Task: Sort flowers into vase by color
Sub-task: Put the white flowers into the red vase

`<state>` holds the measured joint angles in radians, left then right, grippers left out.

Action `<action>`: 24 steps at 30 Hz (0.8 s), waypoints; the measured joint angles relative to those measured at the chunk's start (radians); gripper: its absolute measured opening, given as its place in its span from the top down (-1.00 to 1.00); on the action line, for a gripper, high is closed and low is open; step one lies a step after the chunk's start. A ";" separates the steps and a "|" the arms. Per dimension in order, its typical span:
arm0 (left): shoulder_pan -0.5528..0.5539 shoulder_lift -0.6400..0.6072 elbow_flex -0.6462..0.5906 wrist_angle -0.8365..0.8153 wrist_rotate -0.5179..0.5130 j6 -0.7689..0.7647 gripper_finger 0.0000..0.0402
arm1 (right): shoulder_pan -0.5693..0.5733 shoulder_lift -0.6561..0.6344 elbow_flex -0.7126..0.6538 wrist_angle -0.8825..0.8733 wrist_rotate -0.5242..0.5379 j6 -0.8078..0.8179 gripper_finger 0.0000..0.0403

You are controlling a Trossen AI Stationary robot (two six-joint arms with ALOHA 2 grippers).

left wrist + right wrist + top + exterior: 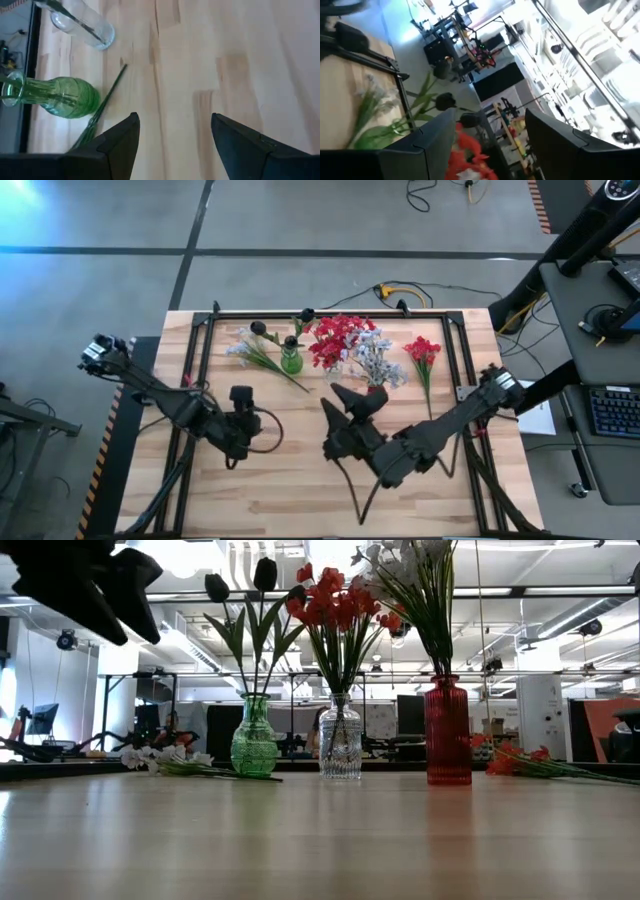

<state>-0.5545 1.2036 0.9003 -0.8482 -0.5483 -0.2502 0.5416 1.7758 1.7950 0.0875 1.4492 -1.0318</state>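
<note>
We judge the main risk to be knocking the green vase [291,360] or the clear vase [340,745] while reaching for the white spray [245,350] lying upper left or the red spray [422,355] upper right. Left gripper [240,405] is partly open and empty; right gripper [355,402] is parted, holding nothing.
</note>
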 joint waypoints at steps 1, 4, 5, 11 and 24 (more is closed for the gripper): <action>0.000 0.016 0.005 -0.015 -0.001 0.012 -0.14 | -0.004 -0.016 0.000 -0.028 -0.002 0.003 -0.14; 0.005 0.063 0.023 -0.067 0.000 0.016 -0.12 | -0.020 -0.075 0.000 -0.112 -0.002 0.067 -0.14; 0.009 0.077 0.029 -0.083 0.001 0.016 -0.10 | -0.026 -0.098 0.000 -0.146 -0.002 0.104 -0.14; 0.034 0.138 0.070 -0.191 0.012 0.031 0.06 | -0.044 -0.219 0.000 -0.451 -0.044 0.412 -0.14; 0.303 0.047 0.042 -0.135 0.240 0.345 0.47 | -0.042 -0.302 0.000 -0.667 -0.149 0.672 -0.13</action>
<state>-0.2515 1.2509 0.9421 -0.9832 -0.3086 0.0953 0.4992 1.4738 1.7950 -0.5794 1.3006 -0.3593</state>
